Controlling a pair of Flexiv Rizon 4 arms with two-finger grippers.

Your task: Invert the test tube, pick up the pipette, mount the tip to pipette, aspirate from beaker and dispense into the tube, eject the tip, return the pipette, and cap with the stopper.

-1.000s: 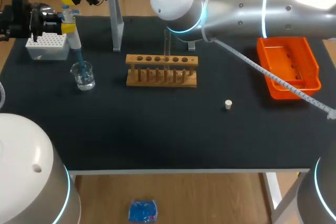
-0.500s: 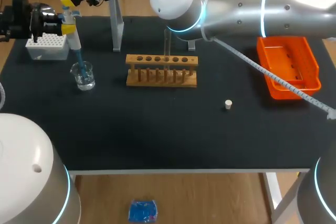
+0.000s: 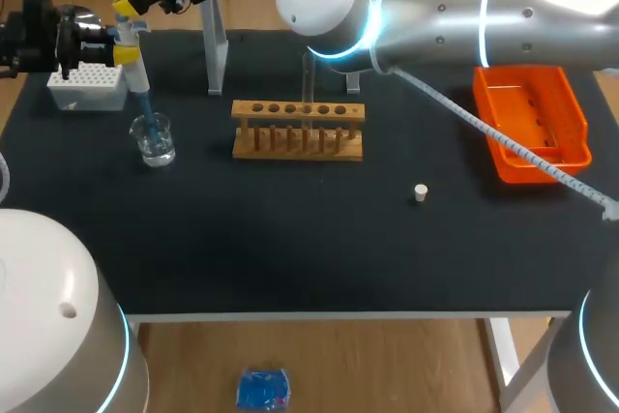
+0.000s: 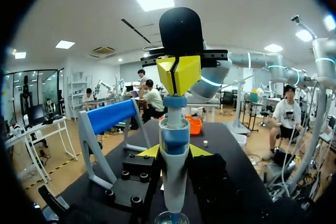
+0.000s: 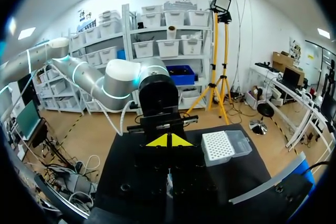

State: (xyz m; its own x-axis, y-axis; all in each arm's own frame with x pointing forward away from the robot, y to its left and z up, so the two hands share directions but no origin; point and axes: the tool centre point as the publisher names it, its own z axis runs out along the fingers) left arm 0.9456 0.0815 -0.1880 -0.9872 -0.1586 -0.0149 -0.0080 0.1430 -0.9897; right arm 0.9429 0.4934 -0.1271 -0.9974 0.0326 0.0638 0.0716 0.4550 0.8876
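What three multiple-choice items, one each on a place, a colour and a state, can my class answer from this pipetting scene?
1. Where is the stopper?
A. In the test tube
B. Lying alone on the table
C. In the beaker

2. What colour is the tray?
A. Orange
B. Green
C. White

3. What is the state of the left end effector?
A. Open and empty
B. Shut on the pipette
C. Shut on the wooden rack

Answers:
1. B, since it sits on the dark surface, apart from everything else.
2. A, since its walls and floor are orange.
3. B, since its yellow tips press the pipette's body from both sides.
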